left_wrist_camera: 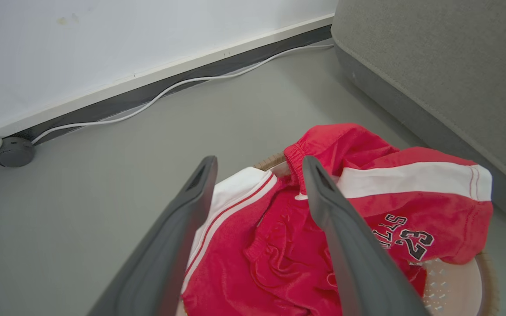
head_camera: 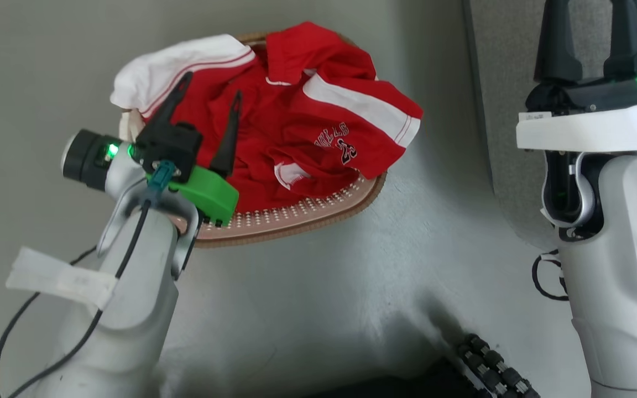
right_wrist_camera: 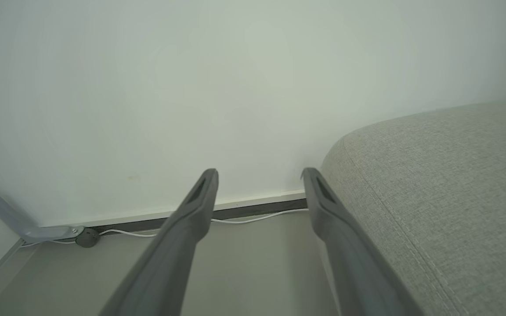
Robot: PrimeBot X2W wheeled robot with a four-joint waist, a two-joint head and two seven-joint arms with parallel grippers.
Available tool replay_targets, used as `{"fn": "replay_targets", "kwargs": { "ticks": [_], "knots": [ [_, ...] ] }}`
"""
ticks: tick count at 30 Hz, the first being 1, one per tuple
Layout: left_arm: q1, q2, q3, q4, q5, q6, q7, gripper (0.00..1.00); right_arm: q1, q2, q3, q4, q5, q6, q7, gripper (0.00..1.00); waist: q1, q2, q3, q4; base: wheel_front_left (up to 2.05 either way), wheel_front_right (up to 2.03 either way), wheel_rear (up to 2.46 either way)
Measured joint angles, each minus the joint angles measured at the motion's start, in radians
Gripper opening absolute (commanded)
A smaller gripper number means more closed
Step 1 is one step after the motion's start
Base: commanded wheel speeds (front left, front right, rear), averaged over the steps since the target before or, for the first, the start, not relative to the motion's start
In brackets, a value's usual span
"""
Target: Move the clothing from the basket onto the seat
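Left gripper [head_camera: 212, 87] gapes empty over the red clothing [head_camera: 296, 110] in the basket [head_camera: 296, 218], seemingly not touching it. Right gripper [head_camera: 592, 38], open too, points level beside the sofa [head_camera: 504, 83].

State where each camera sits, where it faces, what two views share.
Head view: on the head, facing down at clothing in the basket; both arms, left gripper and right gripper open.
Left wrist view: above the basket, facing wall and sofa; own fingers.
Right wrist view: facing wall beside sofa; own fingers.
Shared: wrist views both show sofa and cable.
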Motion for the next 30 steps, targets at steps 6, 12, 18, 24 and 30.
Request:
{"fn": "replay_targets", "kwargs": {
  "ticks": [6,12,18,24,30],
  "knots": [
    [-0.098,0.000,-0.009,0.029,0.000,-0.009,0.015,1.00,-0.048,0.002,-0.012,-0.019,0.002,0.000,0.000,1.00,0.0000,0.0000,0.086,-0.023,0.00,0.00,0.00],
    [-0.151,-0.001,-0.041,0.101,-0.002,-0.028,0.014,1.00,-0.098,0.004,-0.031,-0.021,0.003,0.001,0.000,1.00,0.0000,0.0000,0.172,-0.050,0.00,0.00,0.00],
    [-0.177,-0.001,-0.057,0.148,-0.005,-0.036,0.010,1.00,-0.110,0.007,-0.032,-0.020,0.003,0.004,0.000,1.00,-0.0001,0.0000,0.214,-0.068,0.00,0.00,0.00],
    [-0.229,-0.001,-0.053,0.176,-0.012,-0.036,0.006,1.00,-0.124,0.008,-0.027,-0.020,0.003,0.013,0.000,1.00,-0.0001,0.0000,0.241,-0.081,0.00,0.00,0.00],
    [-0.273,-0.001,-0.057,0.206,-0.013,-0.036,0.001,1.00,-0.134,0.008,-0.026,-0.018,0.003,0.014,0.000,1.00,-0.0001,0.0000,0.265,-0.094,0.00,0.00,0.00]
  ]
}}
